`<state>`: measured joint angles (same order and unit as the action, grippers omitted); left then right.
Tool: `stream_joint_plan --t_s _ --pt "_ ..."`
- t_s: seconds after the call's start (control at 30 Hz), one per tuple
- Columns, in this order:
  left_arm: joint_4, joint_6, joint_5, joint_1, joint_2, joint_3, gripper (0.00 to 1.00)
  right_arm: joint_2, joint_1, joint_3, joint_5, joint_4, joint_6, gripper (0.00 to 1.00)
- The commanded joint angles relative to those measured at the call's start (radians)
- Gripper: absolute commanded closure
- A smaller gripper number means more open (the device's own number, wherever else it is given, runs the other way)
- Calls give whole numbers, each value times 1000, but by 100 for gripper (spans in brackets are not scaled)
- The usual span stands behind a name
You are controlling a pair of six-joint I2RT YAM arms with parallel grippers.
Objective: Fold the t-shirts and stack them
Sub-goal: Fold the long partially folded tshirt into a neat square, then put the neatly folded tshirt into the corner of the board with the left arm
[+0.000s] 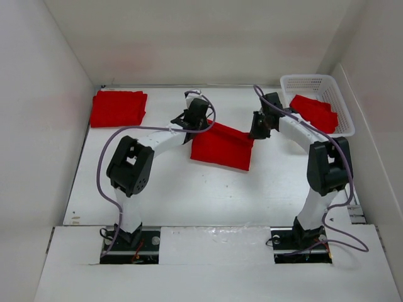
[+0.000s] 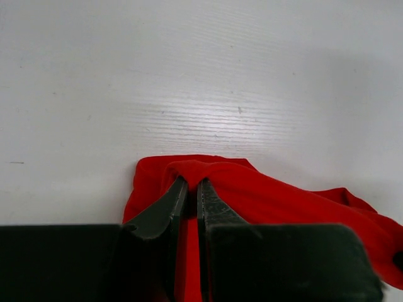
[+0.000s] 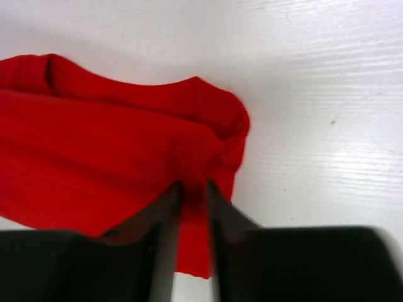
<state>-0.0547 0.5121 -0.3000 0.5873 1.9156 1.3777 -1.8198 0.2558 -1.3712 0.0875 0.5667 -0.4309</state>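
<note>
A red t-shirt (image 1: pixel 221 148) lies partly folded at the table's middle, its far edge lifted between both grippers. My left gripper (image 1: pixel 191 121) is shut on its far left corner; the cloth (image 2: pixel 264 192) bunches between the fingers (image 2: pixel 165 207). My right gripper (image 1: pixel 258 129) is opening at the far right corner, with cloth (image 3: pixel 113 151) between its fingers (image 3: pixel 223 211). A folded red t-shirt stack (image 1: pixel 118 107) lies at the far left. More red t-shirts (image 1: pixel 313 112) lie in the basket.
A white mesh basket (image 1: pixel 310 82) stands at the far right corner. White walls close in the table at the left, back and right. A white ledge (image 1: pixel 214 264) with the arm bases runs along the near edge.
</note>
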Motion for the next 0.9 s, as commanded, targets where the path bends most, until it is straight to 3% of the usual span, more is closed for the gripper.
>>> stream_joint_plan --t_s 0.0,0.03,0.07,0.1,0.17,0.2,0.23,0.53,0.87 --pt "19 -24 -82 -34 11 79 100 -21 -24 -63 -38 -4 31 68" --pt "32 -14 -82 -43 22 89 100 -35 -24 -63 -38 -4 31 64" --pt "42 5 -82 -43 22 89 86 -35 -24 -78 -38 5 31 59" --pt "55 14 -82 -43 22 113 65 -44 -24 -91 -38 5 31 43" --pt "87 25 -82 -53 22 124 6 -44 -24 -103 -38 5 31 23" --pt "87 34 -82 -53 22 124 0 -35 -24 -103 -38 5 31 7" --pt "98 34 -82 -53 11 124 0 -17 -24 -114 -48 5 31 0" --pt "110 34 -27 -63 -130 29 0 194 34 -11 -63 -14 64 0" --pt "67 59 39 -63 -360 -267 0 131 238 -62 -117 -2 98 0"
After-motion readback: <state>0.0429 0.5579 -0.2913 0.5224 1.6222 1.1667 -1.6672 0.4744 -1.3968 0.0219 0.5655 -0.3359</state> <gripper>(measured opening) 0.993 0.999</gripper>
